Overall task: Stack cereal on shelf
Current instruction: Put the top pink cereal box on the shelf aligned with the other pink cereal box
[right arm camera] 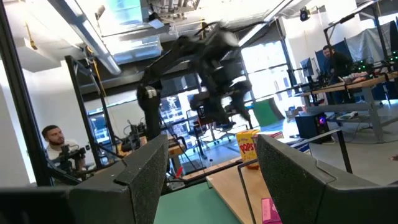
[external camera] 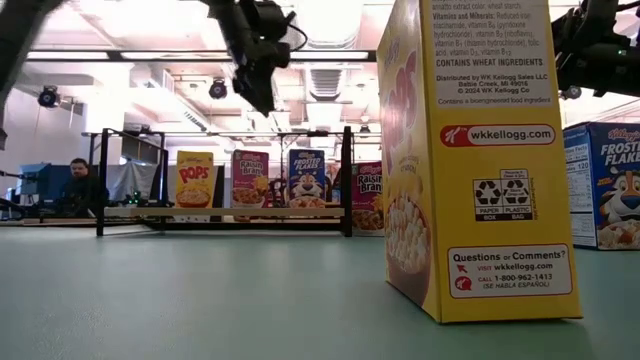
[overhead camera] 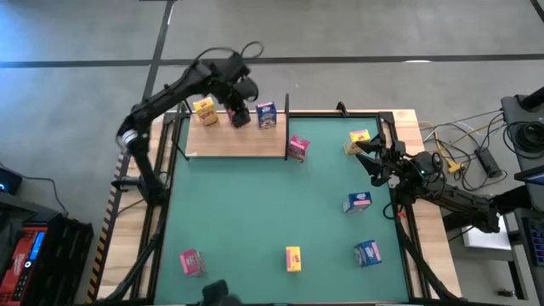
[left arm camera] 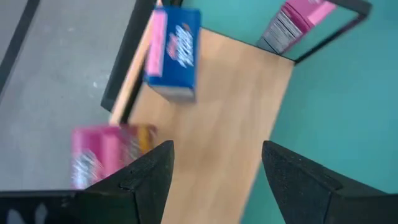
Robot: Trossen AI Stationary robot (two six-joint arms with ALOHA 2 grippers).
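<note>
Left gripper (overhead camera: 239, 116), fingers apart and empty, hovers over the pale wooden shelf (overhead camera: 238, 143) between the yellow cardboard cereal box (overhead camera: 205, 111) at nine o'clock and the blue cereal box (overhead camera: 266, 115) at three; right gripper (overhead camera: 371, 159) waits open-fingered at the mat's edge.

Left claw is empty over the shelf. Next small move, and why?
Probably swing the left claw off the shelf toward the pink box beside its end: the claw is open and empty, three boxes already stand on the board, and that box looks nearest.
</note>
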